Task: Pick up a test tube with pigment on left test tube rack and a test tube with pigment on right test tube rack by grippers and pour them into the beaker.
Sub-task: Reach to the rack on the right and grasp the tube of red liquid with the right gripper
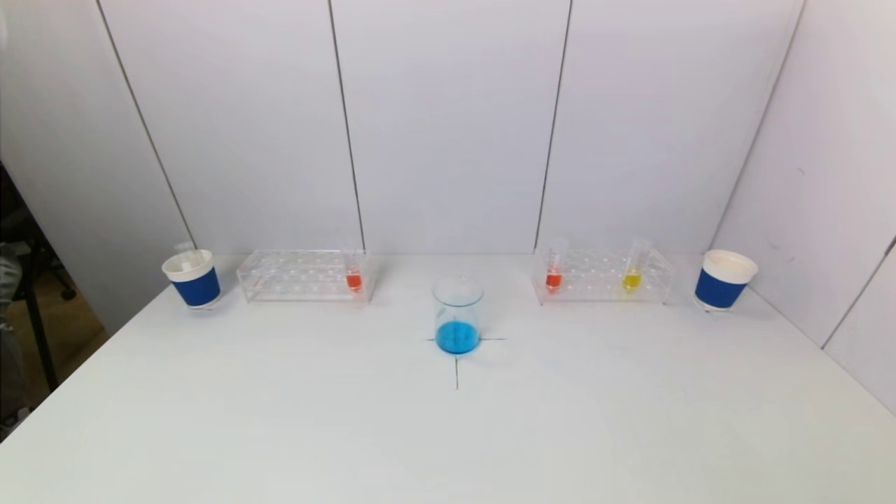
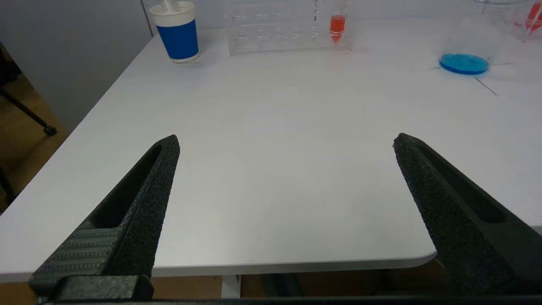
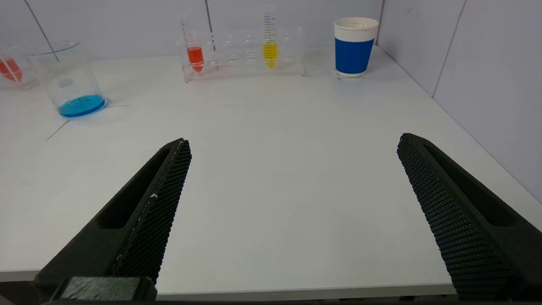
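Note:
A clear left rack point(image 1: 301, 275) holds one tube with orange-red pigment point(image 1: 353, 278) at its right end; the tube also shows in the left wrist view point(image 2: 337, 26). The clear right rack point(image 1: 603, 276) holds an orange-red tube point(image 1: 554, 278) and a yellow tube point(image 1: 632, 278), both also in the right wrist view point(image 3: 195, 56) point(image 3: 270, 50). A glass beaker point(image 1: 457, 314) with blue liquid stands at the table's centre mark. My left gripper point(image 2: 286, 142) and right gripper point(image 3: 293, 142) are open and empty over the table's near edge, out of the head view.
A blue-and-white paper cup point(image 1: 192, 278) stands left of the left rack, with a clear tube in it. Another such cup point(image 1: 724, 279) stands right of the right rack. White walls close the back and right; the table's left edge drops off.

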Robot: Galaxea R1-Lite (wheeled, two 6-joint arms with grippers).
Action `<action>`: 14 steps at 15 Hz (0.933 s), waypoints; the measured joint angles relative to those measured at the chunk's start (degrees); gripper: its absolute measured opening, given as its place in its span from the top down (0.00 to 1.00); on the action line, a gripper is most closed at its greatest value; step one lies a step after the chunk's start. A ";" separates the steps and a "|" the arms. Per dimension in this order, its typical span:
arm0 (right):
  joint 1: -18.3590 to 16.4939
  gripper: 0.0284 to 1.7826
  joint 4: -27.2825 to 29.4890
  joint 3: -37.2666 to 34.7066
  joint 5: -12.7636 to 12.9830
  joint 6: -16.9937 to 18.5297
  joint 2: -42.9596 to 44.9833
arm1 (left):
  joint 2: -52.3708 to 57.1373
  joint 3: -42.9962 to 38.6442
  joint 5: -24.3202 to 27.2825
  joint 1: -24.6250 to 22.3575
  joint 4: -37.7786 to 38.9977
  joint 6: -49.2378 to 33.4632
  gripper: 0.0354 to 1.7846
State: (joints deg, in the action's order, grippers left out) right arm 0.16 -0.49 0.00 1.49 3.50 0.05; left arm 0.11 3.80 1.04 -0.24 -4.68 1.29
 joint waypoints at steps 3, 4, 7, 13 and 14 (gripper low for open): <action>0.00 0.01 0.00 0.00 -0.01 0.00 0.00 | 0.00 -3.36 0.04 0.00 4.78 -0.02 0.01; 0.00 0.01 -0.02 0.00 -0.01 0.00 0.00 | 0.00 -3.56 -0.29 0.00 4.58 -0.39 0.01; 0.00 0.01 -0.02 0.00 0.00 0.00 0.00 | 0.00 -3.78 -0.94 0.00 4.75 -2.45 0.01; 0.00 0.01 -0.02 0.00 0.00 0.00 0.00 | 0.00 -3.80 -0.94 0.00 4.75 -2.50 0.01; 0.00 0.01 -0.02 0.00 -0.01 0.00 0.00 | 0.00 -3.80 -0.96 0.02 4.75 -2.50 0.01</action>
State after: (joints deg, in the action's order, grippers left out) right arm 0.16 -0.51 0.00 1.48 3.50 0.05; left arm 0.11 0.00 0.07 -0.22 0.07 -1.21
